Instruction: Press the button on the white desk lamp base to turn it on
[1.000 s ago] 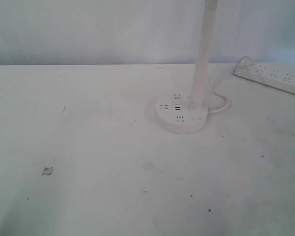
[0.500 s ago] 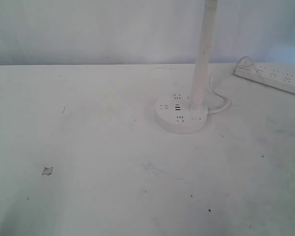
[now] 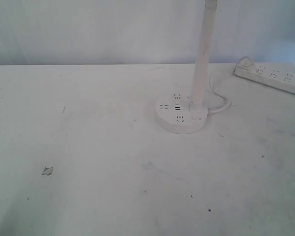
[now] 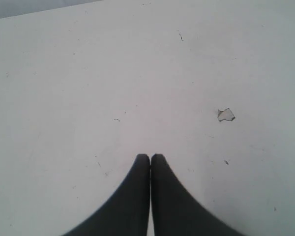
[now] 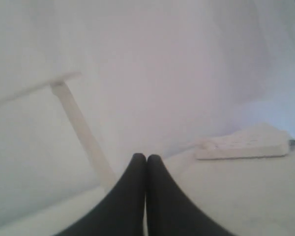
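Exterior view: the white desk lamp base (image 3: pixel 176 126) sits right of centre on the bench (image 3: pixel 88 128) with open bench on its near side, the button (image 3: pixel 192 118) on top by the foot of the stem (image 3: pixel 201 64), a cable (image 3: pixel 221 106) curling behind and a power strip (image 3: pixel 273 76) well apart at far right. Left wrist view: the left gripper (image 4: pixel 150 157) has its jaws pressed together, holding nothing, with a small chip (image 4: pixel 226 115) lying near. Right wrist view: the right gripper (image 5: pixel 146 157) has its jaws closed tip to tip, stem and power strip beyond

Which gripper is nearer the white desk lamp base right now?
Right, probably. The right gripper faces the lamp stem and power strip; the left gripper is near the scrap, far left of the white desk lamp base.
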`<action>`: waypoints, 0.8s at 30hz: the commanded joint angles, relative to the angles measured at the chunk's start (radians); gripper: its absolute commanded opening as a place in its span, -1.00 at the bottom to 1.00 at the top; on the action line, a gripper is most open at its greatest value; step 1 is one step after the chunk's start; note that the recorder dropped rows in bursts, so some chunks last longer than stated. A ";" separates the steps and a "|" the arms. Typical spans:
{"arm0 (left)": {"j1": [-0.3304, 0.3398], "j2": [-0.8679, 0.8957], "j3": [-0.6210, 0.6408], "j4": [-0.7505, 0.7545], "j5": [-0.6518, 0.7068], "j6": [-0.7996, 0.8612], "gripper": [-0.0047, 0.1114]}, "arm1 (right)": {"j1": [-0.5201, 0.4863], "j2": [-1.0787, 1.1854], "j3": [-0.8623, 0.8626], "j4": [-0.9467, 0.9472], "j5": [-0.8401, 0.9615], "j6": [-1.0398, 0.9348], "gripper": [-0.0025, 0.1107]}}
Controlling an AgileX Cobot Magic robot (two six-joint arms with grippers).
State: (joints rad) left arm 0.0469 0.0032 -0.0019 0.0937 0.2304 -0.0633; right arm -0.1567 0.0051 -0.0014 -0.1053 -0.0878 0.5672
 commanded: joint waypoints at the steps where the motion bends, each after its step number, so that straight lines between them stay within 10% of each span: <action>1: 0.000 -0.003 0.002 -0.005 0.001 0.000 -0.92 | -0.003 -0.005 0.001 0.024 -0.164 0.313 -0.96; 14: 0.000 -0.003 0.002 -0.005 0.001 0.000 -0.92 | -0.003 0.004 -0.039 0.180 -0.717 0.257 -0.96; 24: 0.000 -0.003 0.002 -0.005 0.001 0.000 -0.92 | -0.003 0.463 -0.109 -0.043 -1.109 0.140 -0.96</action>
State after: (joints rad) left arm 0.0469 0.0032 -0.0019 0.0937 0.2304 -0.0633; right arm -0.1567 0.3314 -0.0959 -0.0429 -1.0213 0.7293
